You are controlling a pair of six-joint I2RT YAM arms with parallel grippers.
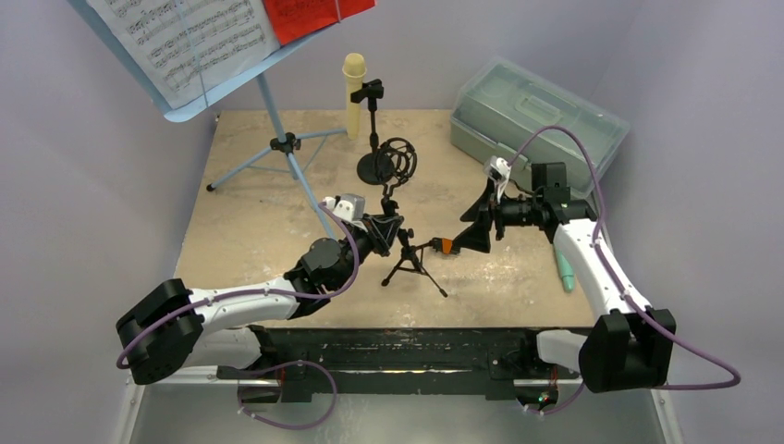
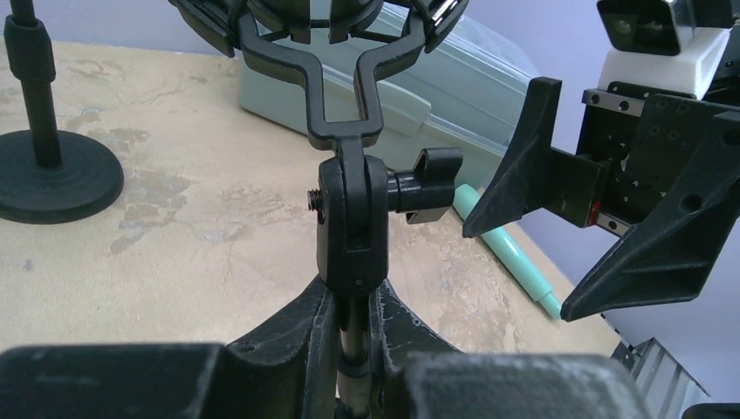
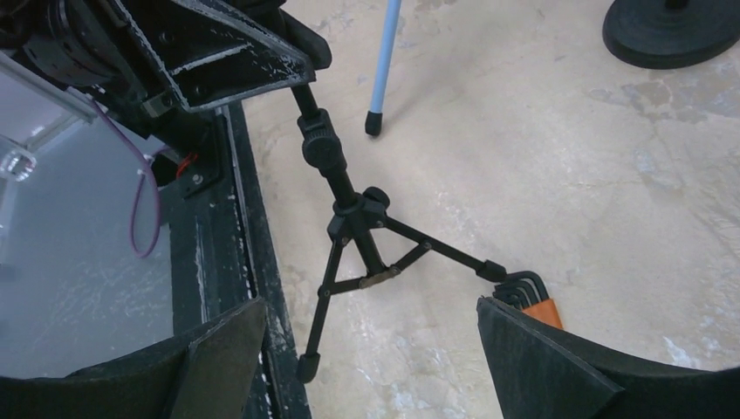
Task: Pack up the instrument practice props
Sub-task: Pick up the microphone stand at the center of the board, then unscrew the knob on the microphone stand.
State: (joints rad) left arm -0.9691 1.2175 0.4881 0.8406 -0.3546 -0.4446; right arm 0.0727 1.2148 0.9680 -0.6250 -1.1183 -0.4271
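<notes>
My left jaws are clamped shut on the stem of the tripod mic holder (image 1: 408,259), which is held at frame centre above the counter (image 1: 250,222). My right jaws face it, spread wide and empty. Recommended: hold the stem steady and fold the legs inward evenly. The plastic case (image 1: 536,116), upper right, is lidded; I cannot make out any contents.

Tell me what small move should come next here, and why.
Probably ease the right gripper forward and close it on the black mic holder's tripod legs. The left gripper is shut on the holder's pole, holding it upright; the right gripper is open, touching nothing, with the spread legs framed between its fingers in its wrist view.
</notes>
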